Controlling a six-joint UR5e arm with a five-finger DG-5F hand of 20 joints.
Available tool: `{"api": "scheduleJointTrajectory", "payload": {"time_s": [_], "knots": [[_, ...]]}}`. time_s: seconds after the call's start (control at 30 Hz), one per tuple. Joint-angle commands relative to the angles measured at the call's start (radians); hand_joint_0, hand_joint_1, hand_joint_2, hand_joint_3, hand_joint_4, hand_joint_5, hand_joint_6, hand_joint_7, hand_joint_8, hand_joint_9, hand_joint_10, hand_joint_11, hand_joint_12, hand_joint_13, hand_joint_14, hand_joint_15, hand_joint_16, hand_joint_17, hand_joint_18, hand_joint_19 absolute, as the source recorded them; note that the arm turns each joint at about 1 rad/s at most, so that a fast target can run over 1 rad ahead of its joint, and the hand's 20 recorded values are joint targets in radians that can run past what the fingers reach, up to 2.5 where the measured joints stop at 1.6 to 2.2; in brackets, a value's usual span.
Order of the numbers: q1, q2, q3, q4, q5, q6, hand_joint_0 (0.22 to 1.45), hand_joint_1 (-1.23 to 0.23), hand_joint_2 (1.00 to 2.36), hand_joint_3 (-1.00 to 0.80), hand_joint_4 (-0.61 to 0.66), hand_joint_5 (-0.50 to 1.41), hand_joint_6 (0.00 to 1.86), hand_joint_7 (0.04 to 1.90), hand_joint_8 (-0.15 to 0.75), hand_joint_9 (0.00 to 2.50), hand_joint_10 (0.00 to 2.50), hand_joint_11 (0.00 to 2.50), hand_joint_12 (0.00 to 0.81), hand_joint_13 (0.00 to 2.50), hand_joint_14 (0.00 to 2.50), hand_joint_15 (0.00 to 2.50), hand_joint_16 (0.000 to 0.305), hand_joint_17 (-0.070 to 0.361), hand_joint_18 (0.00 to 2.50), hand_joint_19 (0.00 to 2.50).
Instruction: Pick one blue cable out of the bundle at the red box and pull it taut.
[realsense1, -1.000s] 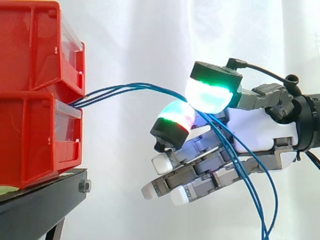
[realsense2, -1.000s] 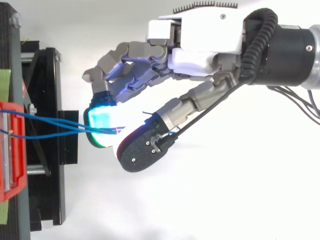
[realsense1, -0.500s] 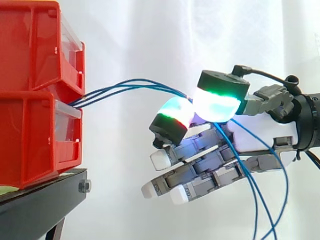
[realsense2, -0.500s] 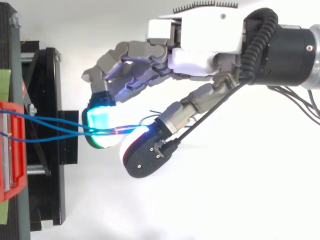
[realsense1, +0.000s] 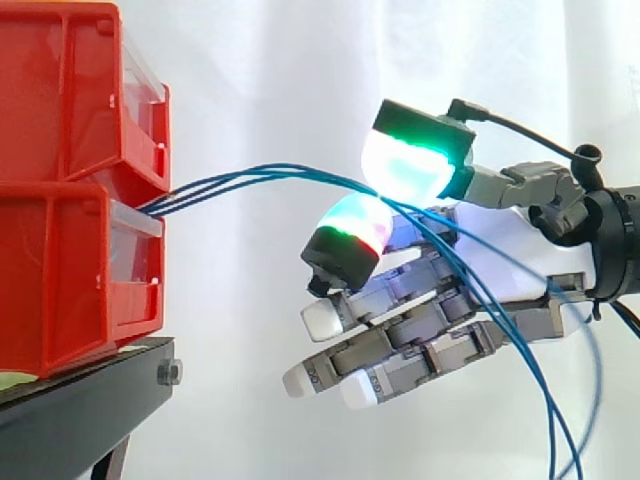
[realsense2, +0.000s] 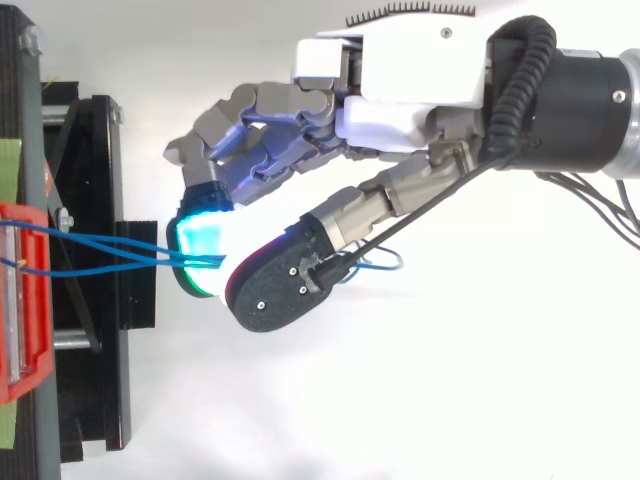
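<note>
While blue cables (realsense1: 262, 171) run from the red bins (realsense1: 60, 260) through the hand (realsense2: 400, 95) — whether it grips is unclear.

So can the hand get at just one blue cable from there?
Probably not cleanly. The blue cables leave the red box and run bunched together across the hand; nothing else blocks them, but a grab would likely catch several.

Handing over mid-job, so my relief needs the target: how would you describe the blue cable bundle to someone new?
Find the stacked red bins on the black stand at the side view's left. From the gap between upper and lower bin, the blue cables arch right to the hand, then droop past it. They are the only thin blue strands there, set against a white curtain.
</note>
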Motion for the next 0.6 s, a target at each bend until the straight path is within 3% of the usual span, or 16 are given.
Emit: {"api": "scheduleJointTrajectory", "payload": {"time_s": [0.0,0.33,0.57], "knots": [[0.0,-0.001,0.001,-0.001,0.0,-0.001,0.64,-0.77,1.01,-0.33,0.06,-0.17,0.88,1.13,0.279,0.67,0.01,0.45,0.368,0.2,0.0,0.0,0.056,0.126,0.39,0.19],[0.0,0.0,0.002,-0.001,0.0,0.001,0.64,-0.81,1.02,-0.19,-0.03,-0.16,0.89,1.11,0.274,0.71,0.01,0.43,0.365,0.24,0.0,0.0,0.056,0.125,0.44,0.2],[0.0,0.0,0.002,-0.001,0.0,0.001,0.73,-0.89,1.02,-0.2,-0.13,-0.19,0.91,1.06,0.263,0.66,0.01,0.42,0.359,0.23,0.0,0.0,0.056,0.125,0.44,0.18]]}}
